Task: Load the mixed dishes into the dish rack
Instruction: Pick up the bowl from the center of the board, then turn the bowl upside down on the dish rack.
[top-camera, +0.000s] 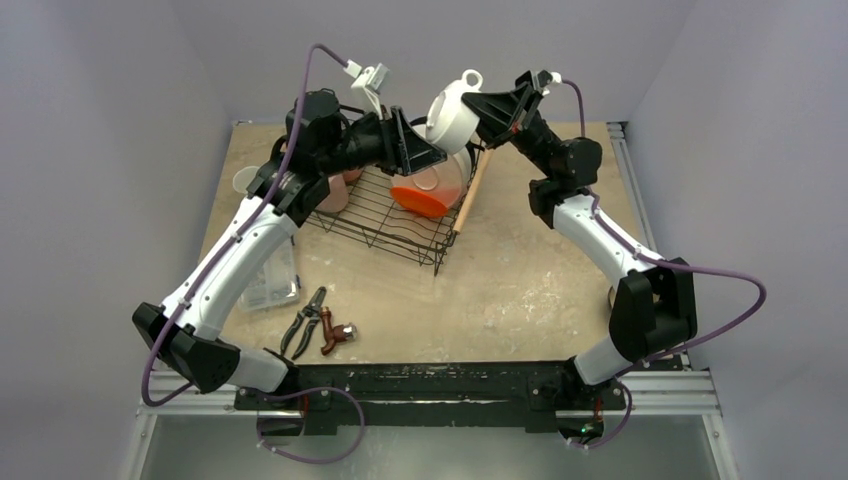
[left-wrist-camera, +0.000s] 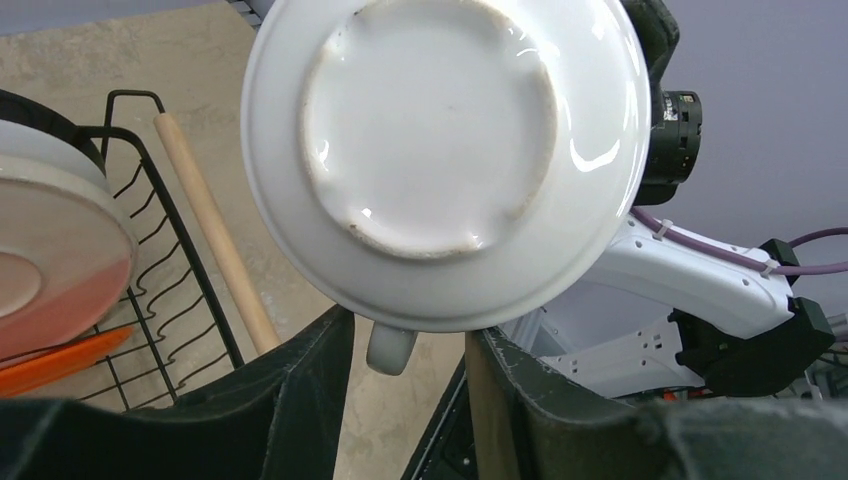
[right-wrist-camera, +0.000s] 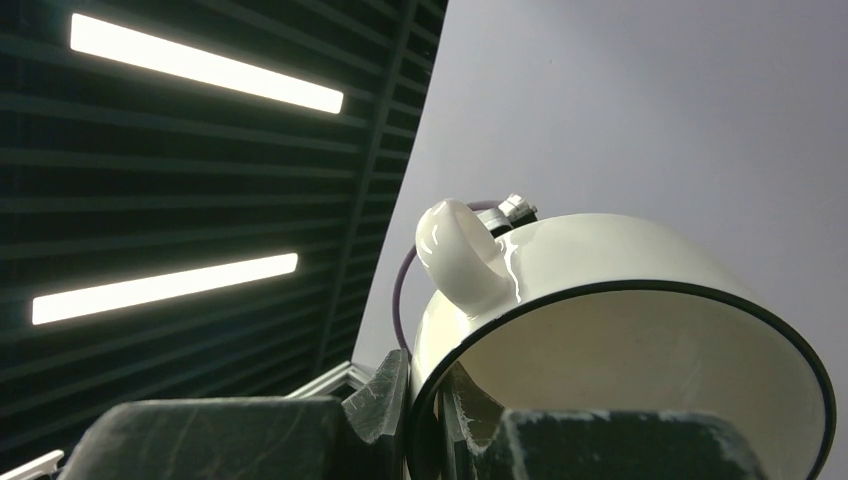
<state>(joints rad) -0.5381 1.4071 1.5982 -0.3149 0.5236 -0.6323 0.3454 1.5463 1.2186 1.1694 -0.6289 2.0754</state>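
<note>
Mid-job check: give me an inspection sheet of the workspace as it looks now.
Surface: tan speckled table, scuffed.
Job's things: white mug held aloft near the dish rack; red plate in the rack; pink mug at its left end, partly hidden.
Clutter: pliers, red-handled tool, clear plastic box, near left.
Tools: right tool shut on the mug's rim; left tool open, jaws either side of the mug's handle.
Cables: purple cables looping off both arms.
Surroundings: grey walls.
</note>
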